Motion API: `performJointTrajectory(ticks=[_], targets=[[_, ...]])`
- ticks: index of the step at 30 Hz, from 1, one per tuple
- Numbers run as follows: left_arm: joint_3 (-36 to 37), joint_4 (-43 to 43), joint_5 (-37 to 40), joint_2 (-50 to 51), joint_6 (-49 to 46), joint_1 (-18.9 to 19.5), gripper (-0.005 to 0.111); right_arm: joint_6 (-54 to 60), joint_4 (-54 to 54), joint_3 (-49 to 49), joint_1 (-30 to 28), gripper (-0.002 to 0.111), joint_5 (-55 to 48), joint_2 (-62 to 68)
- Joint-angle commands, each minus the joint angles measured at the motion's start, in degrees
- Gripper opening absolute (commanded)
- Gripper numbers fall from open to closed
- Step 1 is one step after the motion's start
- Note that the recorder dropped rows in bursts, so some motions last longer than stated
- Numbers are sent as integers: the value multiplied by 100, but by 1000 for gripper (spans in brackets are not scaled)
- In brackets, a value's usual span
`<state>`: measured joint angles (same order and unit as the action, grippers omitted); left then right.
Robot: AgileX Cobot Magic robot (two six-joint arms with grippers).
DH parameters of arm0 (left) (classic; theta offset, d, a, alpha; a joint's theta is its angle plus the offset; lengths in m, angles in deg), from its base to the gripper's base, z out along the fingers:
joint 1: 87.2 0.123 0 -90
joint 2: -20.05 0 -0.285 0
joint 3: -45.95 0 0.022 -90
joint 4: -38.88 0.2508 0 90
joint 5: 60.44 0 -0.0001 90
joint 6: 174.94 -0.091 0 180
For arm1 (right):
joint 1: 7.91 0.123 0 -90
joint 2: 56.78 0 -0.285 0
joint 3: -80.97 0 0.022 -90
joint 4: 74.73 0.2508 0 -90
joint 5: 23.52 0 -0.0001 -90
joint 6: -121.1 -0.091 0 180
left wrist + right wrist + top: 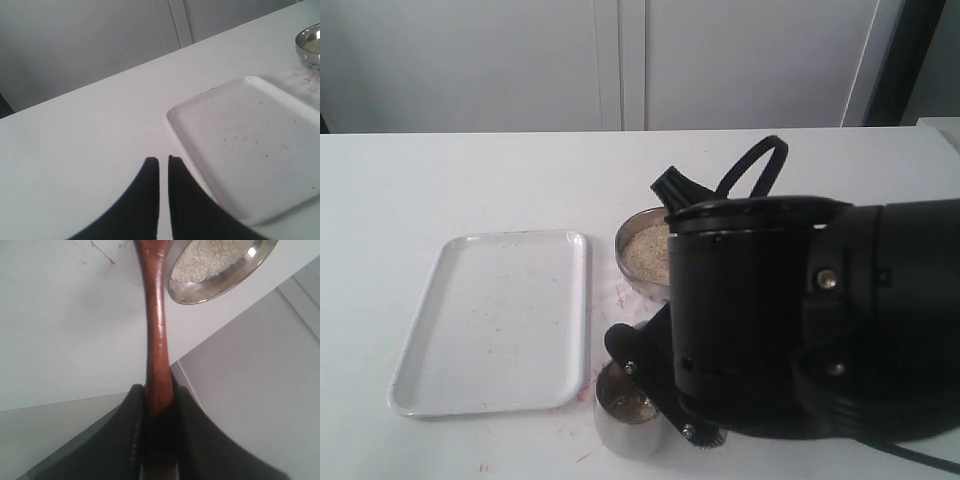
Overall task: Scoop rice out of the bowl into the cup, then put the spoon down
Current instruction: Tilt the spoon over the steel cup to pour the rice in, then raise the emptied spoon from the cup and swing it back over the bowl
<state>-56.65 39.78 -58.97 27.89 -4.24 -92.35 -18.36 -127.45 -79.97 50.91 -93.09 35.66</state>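
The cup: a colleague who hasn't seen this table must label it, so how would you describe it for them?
On the white table lies a white rectangular tray. Just off its near right corner in the exterior view stands the cup. It is narrow, straight-sided steel, unlike the wider, shallower bowl of rice behind it.

A white rectangular tray (pixel 490 325) speckled with small marks lies flat on the white table (pixel 440 180).

The white table (pixel 470 180) carries a white tray (pixel 500 320), bowl (pixel 630 280) and cup (pixel 620 436).
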Motion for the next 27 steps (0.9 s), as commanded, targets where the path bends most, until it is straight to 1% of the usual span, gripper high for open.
performJointTrajectory(ticks=[1,5,12,17,27], targets=[[-18,-39,-35,-5,8,-16,14,13,-114,22,7,0,-21,7],[-18,-39,-35,-5,8,-16,14,38,-152,22,18,0,-21,7],[-18,-39,-35,-5,8,-16,14,38,-476,22,272,0,-39,7],[-18,-39,-35,-5,8,-16,14,7,-610,22,280,0,-39,7],[-18,-39,-35,-5,8,-16,14,-8,-506,22,294,0,-39,7]])
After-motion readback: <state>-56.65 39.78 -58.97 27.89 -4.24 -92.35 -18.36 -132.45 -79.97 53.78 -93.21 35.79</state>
